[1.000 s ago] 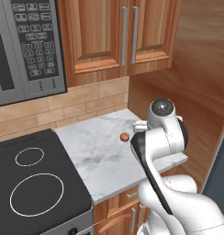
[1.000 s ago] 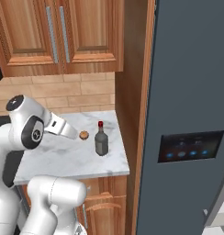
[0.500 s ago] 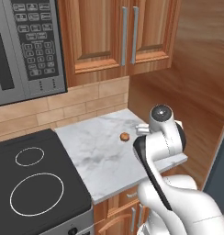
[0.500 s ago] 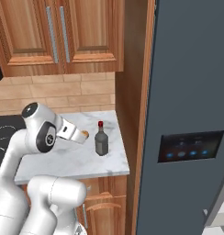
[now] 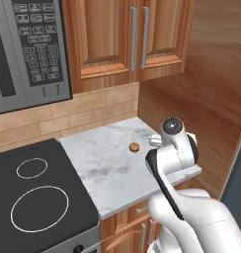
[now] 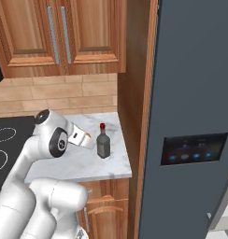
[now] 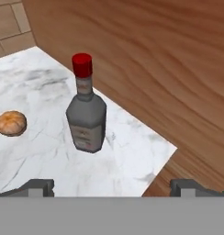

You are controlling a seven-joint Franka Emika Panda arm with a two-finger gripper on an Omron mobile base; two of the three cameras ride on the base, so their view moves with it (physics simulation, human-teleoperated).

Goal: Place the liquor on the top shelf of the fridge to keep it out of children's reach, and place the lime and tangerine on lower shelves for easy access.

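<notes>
Liquor [image 7: 86, 119] upright on marble counter [image 7: 127, 156], tangerine [image 7: 11, 123] nearby (apart), wood wall [image 7: 155, 59] beside, end effector [image 7: 111, 186] spread wide, empty.

fridge [image 6: 190, 93] cropped at frame edges, label print unreadable

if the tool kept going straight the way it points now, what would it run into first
Most likely the liquor bottle: it stands upright on the marble counter just left of centre between the open tool's tips. Depth is unclear; slightly right, it could pass the bottle and meet the wooden side panel.
</notes>
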